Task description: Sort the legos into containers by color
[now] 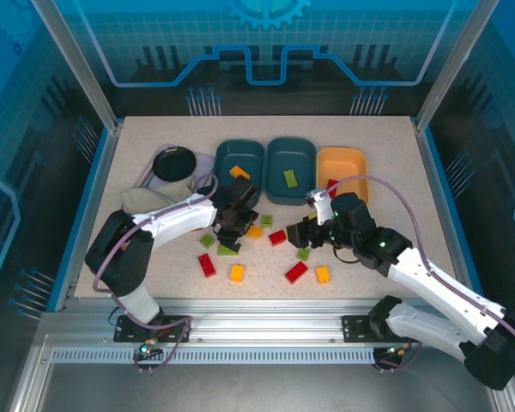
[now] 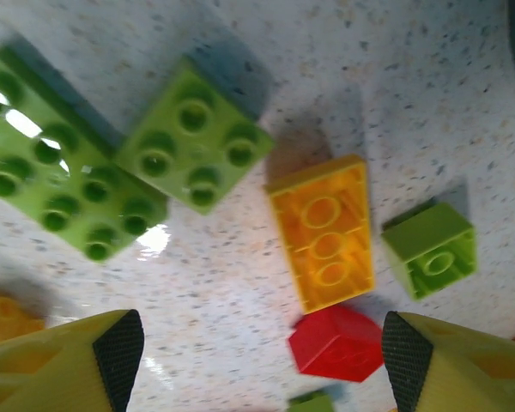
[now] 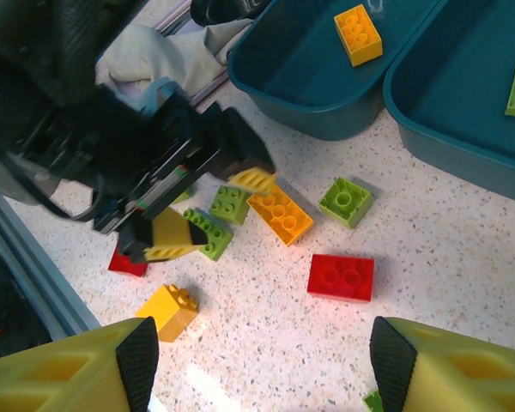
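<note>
Left wrist view shows the left gripper (image 2: 262, 360) with its jaws wide and empty, low over a tight cluster of legos (image 2: 193, 146) on the table. An orange brick (image 2: 322, 236) lies against a red brick (image 2: 335, 343), so closing here could pinch both or flick one away. From above, the right gripper (image 1: 305, 233), jaws also wide and empty, hangs near the left one over the same patch. Reaching for neighbouring bricks could knock the arms together.

Orange sits in the left teal tray (image 1: 240, 154), green in the middle tray (image 1: 292, 159) and red, apparently, in the orange tray (image 1: 343, 163). Matching orange to that tray would be a mis-sort.

From above, both grippers hide whatever lies beneath them. The right arm half covers the red piece in the orange tray.
</note>
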`<act>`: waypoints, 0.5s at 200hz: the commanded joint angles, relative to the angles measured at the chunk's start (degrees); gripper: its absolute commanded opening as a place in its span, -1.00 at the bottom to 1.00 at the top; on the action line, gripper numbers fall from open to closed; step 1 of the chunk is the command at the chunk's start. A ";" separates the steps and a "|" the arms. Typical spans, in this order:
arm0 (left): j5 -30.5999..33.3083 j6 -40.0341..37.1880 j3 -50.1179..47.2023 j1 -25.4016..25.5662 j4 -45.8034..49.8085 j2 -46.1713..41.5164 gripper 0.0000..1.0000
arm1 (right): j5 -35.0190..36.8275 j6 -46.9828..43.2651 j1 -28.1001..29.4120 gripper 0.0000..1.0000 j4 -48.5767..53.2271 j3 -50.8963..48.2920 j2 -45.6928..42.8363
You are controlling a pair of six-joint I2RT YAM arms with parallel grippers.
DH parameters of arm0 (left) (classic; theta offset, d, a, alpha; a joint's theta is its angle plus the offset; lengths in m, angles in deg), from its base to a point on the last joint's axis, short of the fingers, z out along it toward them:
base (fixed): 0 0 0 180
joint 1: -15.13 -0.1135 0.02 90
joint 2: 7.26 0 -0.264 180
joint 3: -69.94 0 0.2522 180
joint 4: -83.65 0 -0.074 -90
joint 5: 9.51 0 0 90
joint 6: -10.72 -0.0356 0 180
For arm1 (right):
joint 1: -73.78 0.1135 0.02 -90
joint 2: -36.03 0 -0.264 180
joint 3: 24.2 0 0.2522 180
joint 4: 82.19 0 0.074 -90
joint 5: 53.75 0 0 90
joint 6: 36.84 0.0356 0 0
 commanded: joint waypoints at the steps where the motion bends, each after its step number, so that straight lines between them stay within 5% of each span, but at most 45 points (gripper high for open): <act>1: 3.09 8.18 3.15 0.66 0.57 3.63 0.55 | -0.18 0.30 -0.13 0.38 2.34 -1.79 -3.35; 100: 4.95 13.03 5.91 0.82 -1.61 11.94 0.25 | -1.14 0.76 -2.86 0.40 4.34 -3.47 -6.75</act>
